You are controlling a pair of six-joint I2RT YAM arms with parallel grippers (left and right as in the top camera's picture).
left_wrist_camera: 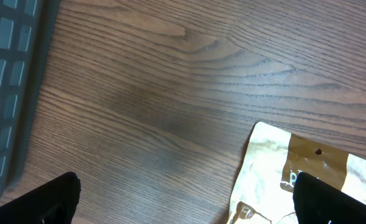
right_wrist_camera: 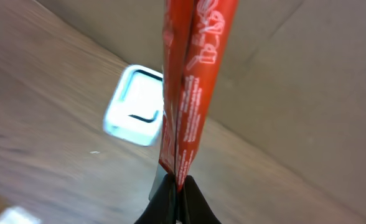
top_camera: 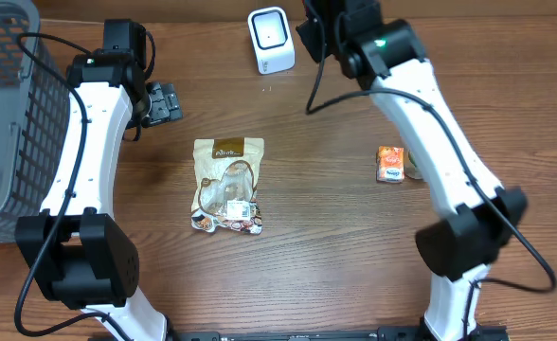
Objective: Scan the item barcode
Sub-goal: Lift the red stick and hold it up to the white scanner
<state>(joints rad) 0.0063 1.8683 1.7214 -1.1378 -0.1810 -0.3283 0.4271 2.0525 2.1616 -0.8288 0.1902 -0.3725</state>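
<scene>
Red sachet (right_wrist_camera: 192, 81): upright and edge-on, its lower end clenched in the right gripper (right_wrist_camera: 178, 186), in the air over the tabletop's back edge just beside the white barcode scanner (right_wrist_camera: 136, 106). Handling: it likely needs turning so a printed face, not the thin seam, fronts the scanner window, then holding steady. Left gripper (top_camera: 162, 101): released, empty, toward the back-left, near the brown snack pouch (top_camera: 227, 185).

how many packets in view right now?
3. Brown pouch mid-table; orange packet on the table to its right; red packet pinched in the right gripper near the scanner. The basket may hide more.
</scene>
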